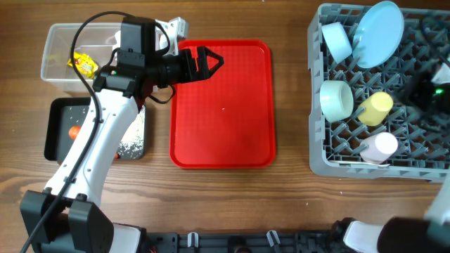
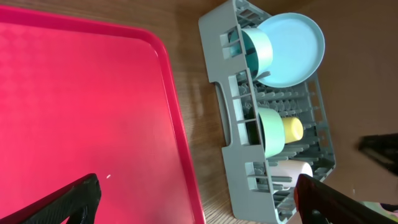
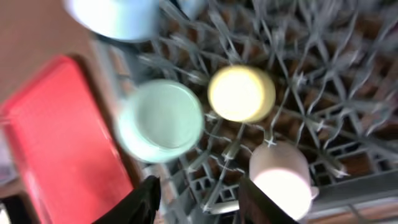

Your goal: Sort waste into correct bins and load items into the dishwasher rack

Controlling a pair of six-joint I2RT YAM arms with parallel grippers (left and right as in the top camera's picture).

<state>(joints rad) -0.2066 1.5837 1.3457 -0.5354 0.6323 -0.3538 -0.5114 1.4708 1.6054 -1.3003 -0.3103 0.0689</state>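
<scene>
The grey dishwasher rack (image 1: 318,163) at the right holds a pale blue plate (image 1: 380,24), two blue-green bowls (image 1: 337,42) (image 1: 336,98), a yellow cup (image 1: 374,107) and a pink cup (image 1: 380,146). My left gripper (image 1: 204,62) is open and empty above the far left corner of the red tray (image 1: 225,133); its view (image 2: 198,198) shows tray and rack (image 2: 230,118). My right gripper (image 3: 199,199) is open and empty above the rack, near the pink cup (image 3: 280,174) and yellow cup (image 3: 241,93). The clear tub (image 1: 50,53) holds a yellow wrapper (image 1: 84,65). The black tray (image 1: 56,116) holds a carrot (image 1: 74,131) and rice (image 1: 130,146). The spoon is not visible.
White tissue (image 1: 174,28) shows behind the left arm by the tub. One white grain (image 1: 223,109) lies on the red tray. The right arm (image 1: 429,88) is a dark blur over the rack's right side. Bare wood lies between tray and rack.
</scene>
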